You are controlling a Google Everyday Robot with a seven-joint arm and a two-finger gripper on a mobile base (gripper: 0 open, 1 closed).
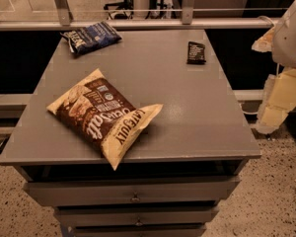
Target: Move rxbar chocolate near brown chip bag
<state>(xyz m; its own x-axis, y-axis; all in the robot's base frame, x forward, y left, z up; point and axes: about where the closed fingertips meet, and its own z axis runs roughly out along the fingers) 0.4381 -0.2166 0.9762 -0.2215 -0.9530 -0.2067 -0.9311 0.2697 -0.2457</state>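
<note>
— Item one, the rxbar chocolate [196, 52]: where do we record it?

— We record it lying flat on the bench [187, 112], in the far right part of the top, close to the back edge. Its long side runs roughly front to back. Nothing touches it.

— And the brown chip bag [103, 115]?

— We find it on the front left part of the bench, lying at an angle with its lettering facing up. One cream-yellow end overhangs the front edge. It is well apart from the bar, with bare grey surface between them.

— Other items?

— We note a blue chip bag [91, 36] at the far left corner, well apart from both. Under the top we see drawers [133, 191], and behind the bench runs a metal rail [138, 23].

— The end effector?

— We place the end effector [275, 107] off the bench's right side, below the arm's white housing [293, 33] and above the speckled floor [266, 191]. It touches nothing on the bench. It is spread wide open.
</note>
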